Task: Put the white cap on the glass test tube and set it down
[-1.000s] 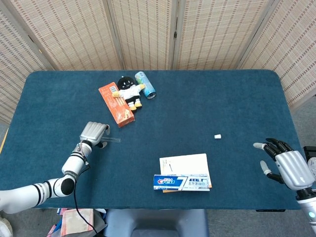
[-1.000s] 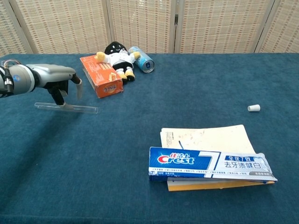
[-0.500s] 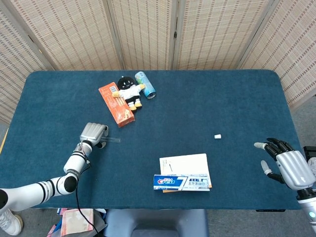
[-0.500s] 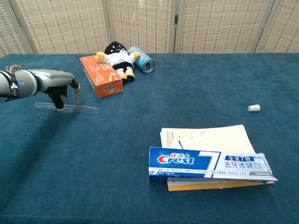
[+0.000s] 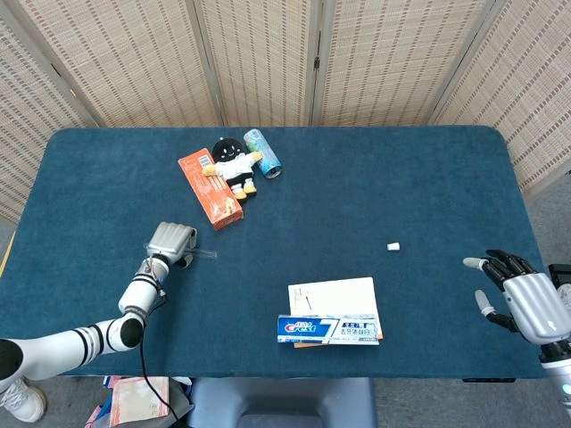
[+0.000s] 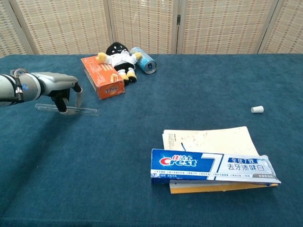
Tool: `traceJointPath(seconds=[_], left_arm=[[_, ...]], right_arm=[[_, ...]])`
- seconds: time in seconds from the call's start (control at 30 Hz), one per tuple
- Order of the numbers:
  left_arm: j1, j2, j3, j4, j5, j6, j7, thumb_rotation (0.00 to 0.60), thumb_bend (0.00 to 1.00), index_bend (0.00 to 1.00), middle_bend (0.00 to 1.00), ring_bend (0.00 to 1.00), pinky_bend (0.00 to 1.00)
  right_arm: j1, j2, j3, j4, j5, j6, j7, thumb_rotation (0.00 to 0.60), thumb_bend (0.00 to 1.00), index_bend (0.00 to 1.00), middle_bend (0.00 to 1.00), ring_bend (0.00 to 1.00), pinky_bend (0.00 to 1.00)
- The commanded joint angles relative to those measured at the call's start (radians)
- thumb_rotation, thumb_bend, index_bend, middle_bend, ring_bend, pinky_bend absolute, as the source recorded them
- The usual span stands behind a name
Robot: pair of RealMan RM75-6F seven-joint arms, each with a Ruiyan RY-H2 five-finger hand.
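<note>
Glass tube (image 6: pixel 66 109) lies flat on the blue table (image 6: pixel 189 94), lengthwise left to right, near the table's left side. Left hand (image 6: pixel 60 87) is over it, fingers curled downward around the tube's middle portion. Whether the fingers are actually clamped on the glass or only bracketing it cannot be told from either view; the tube appears to rest on the cloth. Judgement: the overhand posture suits a pick-up from above, taking the tube near its middle so that it balances and an end is left free for capping.

White cap (image 6: pixel 257 109) sits alone on the cloth, well apart from the tube, on the table's right side. Right hand (image 5: pixel 522 299) hangs at the right table edge, fingers spread, holding nothing, short of the cap. Judgement: it is stationed on the cap's side for a later fetch.

Neither capping nor set-down is done; the step in hand is judged to be securing the tube.

Other items: orange box (image 6: pixel 102 75), plush doll (image 6: pixel 117 59) and can (image 6: pixel 143 59) grouped beyond the left hand; toothpaste box (image 6: pixel 213 166) lying on a notebook (image 6: pixel 208 139) at front centre. Risk, as judged: smooth round glass may roll or slip under the fingers.
</note>
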Motion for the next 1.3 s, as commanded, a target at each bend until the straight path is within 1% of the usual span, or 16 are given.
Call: traceJointPath(seconds=[0.03,0.53,0.97,1.07,1.2,1.23,1.3], left_arm=[[0.001,-0.001,0.004,0.003,0.004,0.002,0.001,0.6,0.33,0.46,1.0,1.0,1.0],[0.01,-0.015,0.016,0.035,0.031,-0.001,-0.008,0.6,0.33,0.46,1.0,1.0,1.0],[0.036,-0.01,0.002,0.041,0.093,0.031,-0.05,0.6,0.33,0.56,1.0,1.0,1.0],[0.052,0.003,-0.007,0.025,0.119,0.049,-0.08,0.6,0.34,0.57,1.0,1.0,1.0],[0.086,0.06,-0.017,-0.048,0.178,0.085,-0.134,0.6,0.34,0.57,1.0,1.0,1.0],[0.094,0.075,-0.017,-0.067,0.194,0.095,-0.142,0.6,0.34,0.57,1.0,1.0,1.0],[0.113,0.106,-0.014,-0.112,0.235,0.126,-0.156,0.6,0.34,0.57,1.0,1.0,1.0]], right_arm=[[0.001,-0.001,0.0,0.001,0.001,-0.001,0.001,0.6,0.46,0.25,0.32,0.17,0.21],[0.005,0.0,0.0,-0.003,0.004,-0.011,-0.004,0.6,0.46,0.25,0.32,0.17,0.21],[0.0,0.004,0.0,-0.007,0.005,-0.004,-0.004,0.6,0.46,0.25,0.32,0.17,0.21],[-0.004,0.007,0.001,-0.008,0.007,0.003,-0.008,0.6,0.46,0.25,0.32,0.17,0.21],[-0.005,0.015,0.007,-0.02,0.019,0.004,-0.025,0.6,0.46,0.25,0.34,0.17,0.22],[-0.004,0.016,0.009,-0.023,0.021,0.003,-0.03,0.6,0.46,0.25,0.35,0.18,0.23],[0.003,0.021,0.013,-0.034,0.029,-0.01,-0.045,0.6,0.48,0.25,0.39,0.23,0.27]])
